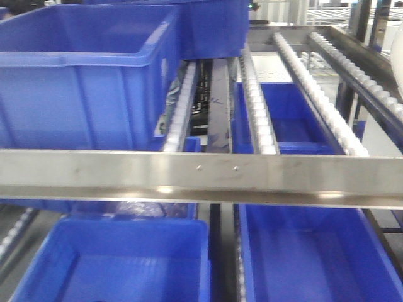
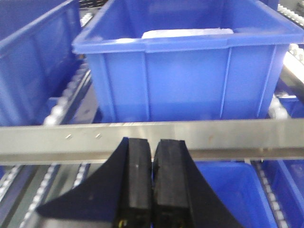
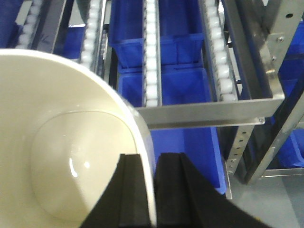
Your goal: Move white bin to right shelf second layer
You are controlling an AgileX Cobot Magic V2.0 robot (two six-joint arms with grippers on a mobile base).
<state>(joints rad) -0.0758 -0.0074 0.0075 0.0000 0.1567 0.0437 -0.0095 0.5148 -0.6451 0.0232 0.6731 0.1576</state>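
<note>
On your left, the front camera shows a large blue crate (image 1: 82, 69) sitting on the roller tier (image 1: 255, 94), behind the steel front rail (image 1: 201, 176), with more blue crates (image 1: 119, 264) on the level below. That view shows neither claw. Your left wrist camera supplies one: the left claw (image 2: 152, 161) has its two black fingers (image 2: 135, 175) pressed nearly together with nothing between them, hanging just in front of the same kind of rail, facing a blue crate with something pale inside. Moving right, the right wrist camera best shows you the white bin (image 3: 61, 156): the right claw (image 3: 151, 190) is clamped on its rim, one finger inside and one outside the wall. The bin is held up beside the shelf's front corner, with white roller rows (image 3: 152, 52) just beyond it and blue crates beneath them.
</note>
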